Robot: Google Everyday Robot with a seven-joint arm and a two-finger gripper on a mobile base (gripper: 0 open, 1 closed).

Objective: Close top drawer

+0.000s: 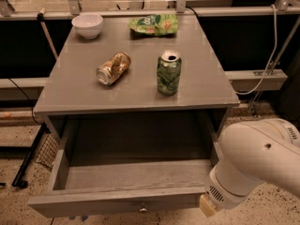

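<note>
The top drawer (126, 178) of a grey wooden cabinet stands pulled well out toward the camera, filling the 6 o'clock part of the view. It is a wide, deep box. Its long front panel runs along the lower edge of the frame, with a small round metal knob (143, 209) at the panel's centre. The drawer's grey plank floor and both side walls are open to view under the overhanging counter (208, 86).

The robot's bulky white arm (258, 158) enters from 4 o'clock and angles down toward the drawer's right front corner. The tool (209, 206) shows only as a tan tip below the white wrist, just beside the right end of the front panel at 5 o'clock. It is pressed together; whether it touches the panel cannot be told.

On the counter, a white bowl (87, 25) sits at 11 o'clock, its white inside showing. A green snack bag (154, 24) lies at 12 o'clock. A gold can (113, 68) lies on its side left of centre, and a green can (168, 72) stands upright just right of centre, top open.
</note>
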